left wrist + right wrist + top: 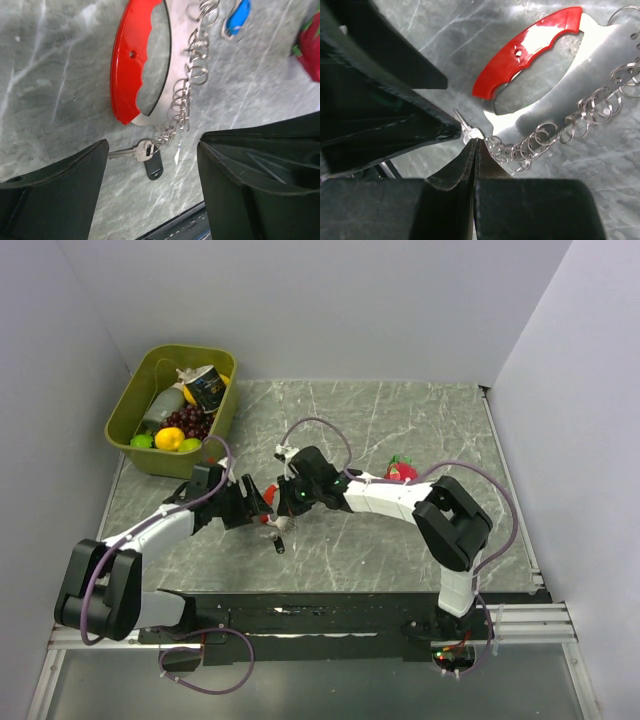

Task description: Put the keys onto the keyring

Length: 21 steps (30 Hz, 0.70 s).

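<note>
- The keyring (131,65) lies flat on the grey, white-veined marble-look table (400,420), at its middle, right between the two grippers.
- Its body is a glossy red, crescent-shaped clip with a scalloped inner edge and a small round hole. A thin, bright metal blade closes the curve into an oval.
- A chain (186,97) of linked silvery wire rings runs alongside the clip, loose and bunched.
- At the end of the chain seen at the bottom of the left wrist view sit a small silver key (125,152) and a dark, rounded oblong tag (154,166).
- A blue-headed key (238,15) lies by the other end of the chain, its head smooth and bright.
- The left gripper (152,150) hangs above the silver key with its matte black fingers spread wide and nothing between them.
- The right gripper (476,150) has its fingers pressed flat together. Their tips sit where the silver key meets the chain, and I cannot tell whether a ring is pinched.
- A red toy fruit (401,470) sits behind the right arm.
- An olive plastic bin (125,420) of toy fruit stands at the far left corner.
</note>
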Each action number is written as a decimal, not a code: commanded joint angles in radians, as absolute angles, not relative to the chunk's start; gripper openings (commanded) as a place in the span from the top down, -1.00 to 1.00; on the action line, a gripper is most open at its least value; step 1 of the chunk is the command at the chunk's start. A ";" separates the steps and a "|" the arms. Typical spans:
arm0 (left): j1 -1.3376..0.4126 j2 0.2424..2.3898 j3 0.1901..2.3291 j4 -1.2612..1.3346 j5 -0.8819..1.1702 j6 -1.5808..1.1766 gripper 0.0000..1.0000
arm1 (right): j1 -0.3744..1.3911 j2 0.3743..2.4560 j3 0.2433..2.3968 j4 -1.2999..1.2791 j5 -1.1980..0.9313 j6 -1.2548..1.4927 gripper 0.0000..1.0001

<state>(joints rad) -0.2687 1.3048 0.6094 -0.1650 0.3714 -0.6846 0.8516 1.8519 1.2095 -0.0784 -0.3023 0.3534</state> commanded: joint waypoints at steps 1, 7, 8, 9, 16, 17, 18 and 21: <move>-0.244 1.264 0.604 -0.117 0.413 -0.710 -0.55 | 0.876 1.899 1.293 -0.150 -0.242 0.341 1.00; -0.242 1.270 0.589 -0.098 0.426 -0.706 -0.47 | 0.890 1.947 1.321 -0.195 -0.232 0.336 1.00; -0.242 1.272 0.586 -0.095 0.426 -0.706 -0.46 | 0.891 1.948 1.318 -0.195 -0.233 0.336 1.00; -0.242 1.276 0.586 -0.092 0.428 -0.706 -0.43 | 0.894 1.953 1.315 -0.199 -0.235 0.337 1.00; -0.242 1.289 0.586 -0.094 0.420 -0.698 -0.37 | 0.903 1.939 1.287 -0.232 -0.190 0.344 1.00; -0.242 1.292 0.586 -0.094 0.417 -0.696 -0.37 | 0.902 1.936 1.285 -0.238 -0.181 0.344 1.00; -0.242 1.292 0.584 -0.094 0.417 -0.696 -0.37 | 0.905 1.931 1.284 -0.244 -0.172 0.342 1.00; -0.244 1.299 0.583 -0.089 0.423 -0.689 -0.37 | 0.907 1.921 1.279 -0.271 -0.149 0.333 1.00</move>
